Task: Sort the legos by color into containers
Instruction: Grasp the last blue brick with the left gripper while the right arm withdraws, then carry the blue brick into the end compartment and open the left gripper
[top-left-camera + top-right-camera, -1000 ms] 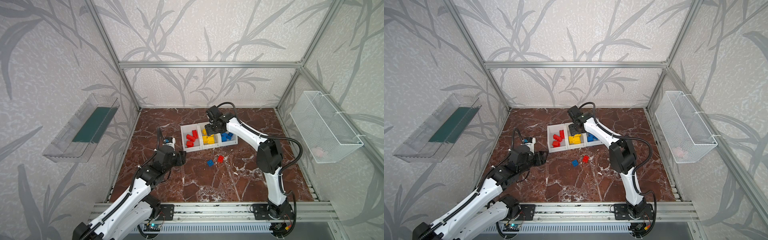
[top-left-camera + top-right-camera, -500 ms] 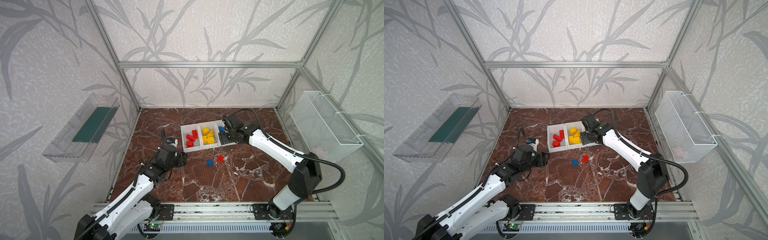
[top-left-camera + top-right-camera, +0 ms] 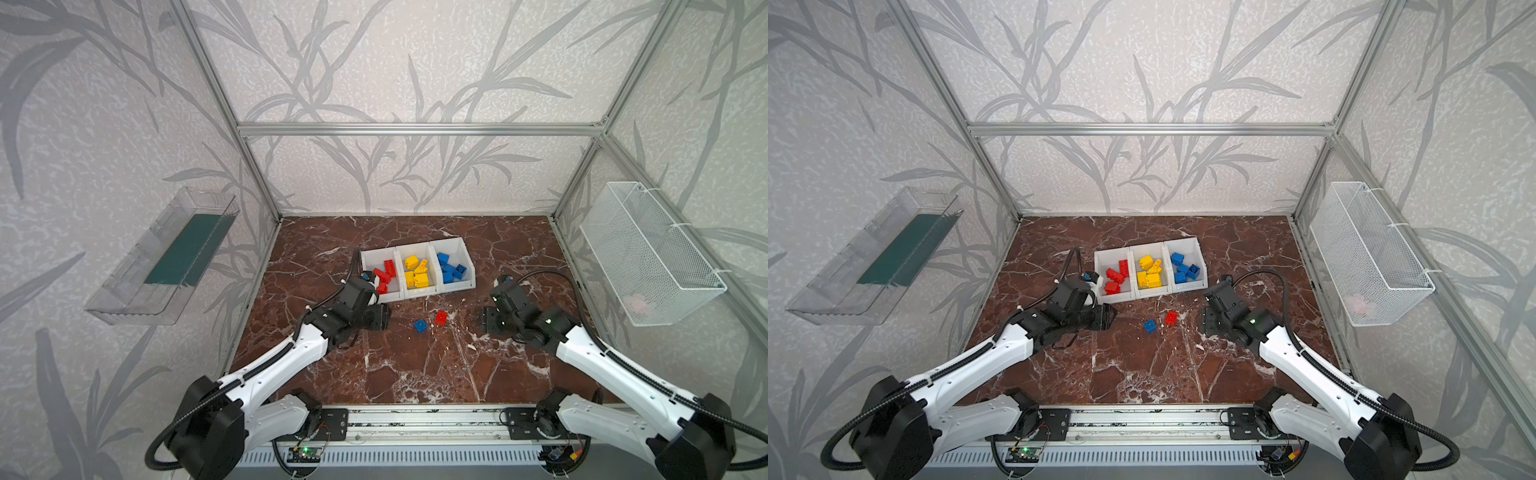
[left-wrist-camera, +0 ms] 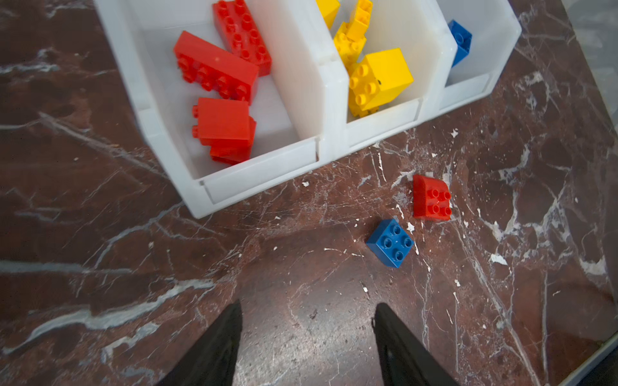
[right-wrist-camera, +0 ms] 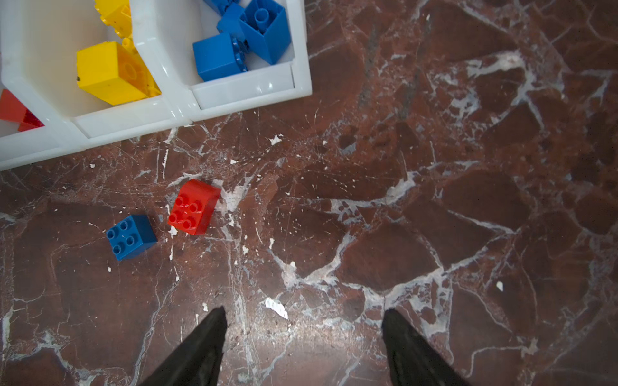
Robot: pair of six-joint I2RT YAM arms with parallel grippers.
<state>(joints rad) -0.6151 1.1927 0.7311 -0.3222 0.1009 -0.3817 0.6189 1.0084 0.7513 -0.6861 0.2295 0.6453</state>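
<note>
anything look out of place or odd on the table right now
A blue brick and a red brick lie loose on the marble table in front of the bins, side by side, not touching. Inside the bins, each holds a single colour. Nothing looks damaged.

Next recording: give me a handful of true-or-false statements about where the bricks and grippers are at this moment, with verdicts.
1. Two bricks lie loose on the table: a blue brick and a red brick. True.
2. The left gripper grips a red brick. False: its jaws are open and empty.
3. The middle bin holds yellow bricks. True.
4. The loose blue brick lies studs down. False: its studs face up.
5. The right gripper hovers over the middle bin. False: it is over bare table, open and empty.
</note>
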